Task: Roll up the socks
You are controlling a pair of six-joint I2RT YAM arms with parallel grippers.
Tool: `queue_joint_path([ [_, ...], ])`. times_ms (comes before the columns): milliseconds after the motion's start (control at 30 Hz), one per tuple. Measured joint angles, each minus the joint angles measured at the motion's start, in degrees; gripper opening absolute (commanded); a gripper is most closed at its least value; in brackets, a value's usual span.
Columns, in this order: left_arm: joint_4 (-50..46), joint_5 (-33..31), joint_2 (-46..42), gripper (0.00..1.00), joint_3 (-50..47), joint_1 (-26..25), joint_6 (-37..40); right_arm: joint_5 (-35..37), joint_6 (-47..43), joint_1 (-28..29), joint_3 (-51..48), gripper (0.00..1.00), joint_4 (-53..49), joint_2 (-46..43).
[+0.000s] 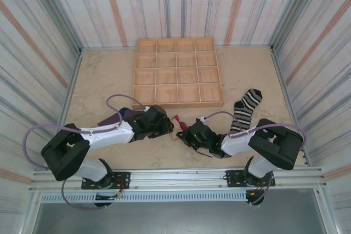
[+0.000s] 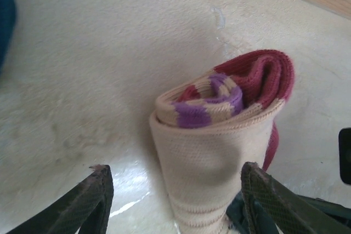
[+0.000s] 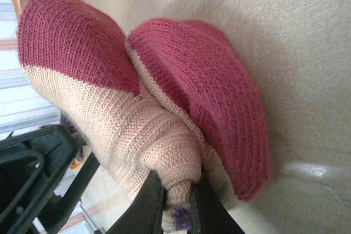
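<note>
Though half-hidden, seemingly rolled peach sock (image 2: 214,157)

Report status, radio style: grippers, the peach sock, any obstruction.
Left gripper open, straddling peach sock. Right gripper shut on it. Sock partly rolled. Nothing in the way.

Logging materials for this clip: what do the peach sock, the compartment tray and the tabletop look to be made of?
The peach sock: soft knitted fabric, matte; knit rows show plainly. The compartment tray: pale wood, likely unvarnished; grain and thin dividers visible. The tabletop: hard, smooth, beige mottled surface with glare patches; laminate or stone, unclear.
</note>
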Motion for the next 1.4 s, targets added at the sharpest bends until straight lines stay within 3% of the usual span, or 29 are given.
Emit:
queue_joint_path([
  [133, 2.0, 0.5, 3.3, 0.51, 0.9, -0.1, 0.6, -0.5, 0.0, -0.3, -0.7, 0.0, 1.6, 0.5],
  [367, 4.5, 1.7, 6.6, 0.49, 2.0, -0.1, 0.7, -0.9, 0.0, -0.8, -1.5, 0.0, 3.9, 1.1],
  [533, 6.6, 1.5, 8.1, 0.31, 2.3, -0.9, -0.7, -1.6, 0.0, -1.4, -1.7, 0.01, 4.9, 1.5],
  [667, 7.8, 0.7, 8.4, 0.14, 2.3, -1.1, -1.7, -1.8, -0.6, -2.0, -1.9, 0.12, 5.2, 1.4],
  [767, 8.0, 0.3, 8.4, 0.08, 2.3, -1.2, -1.5, -1.4, -2.6, -2.0, -1.5, 0.23, 3.3, 0.0],
  [967, 4.3, 0.1, 7.8, 0.06, 3.8, -1.3, 0.0, 1.2, -13.4, -1.8, 1.1, 0.52, -13.2, -8.8],
  [1167, -6.4, -0.1, 5.8, 0.05, 6.3, -0.2, 1.1, 5.0, -29.0, -0.9, 4.8, 0.6, -29.3, -17.4],
  [1400, -14.6, 0.0, 4.9, 0.05, 8.4, 0.1, 0.9, 9.3, -44.1, 5.8, 10.6, 0.61, -31.9, -16.7],
])
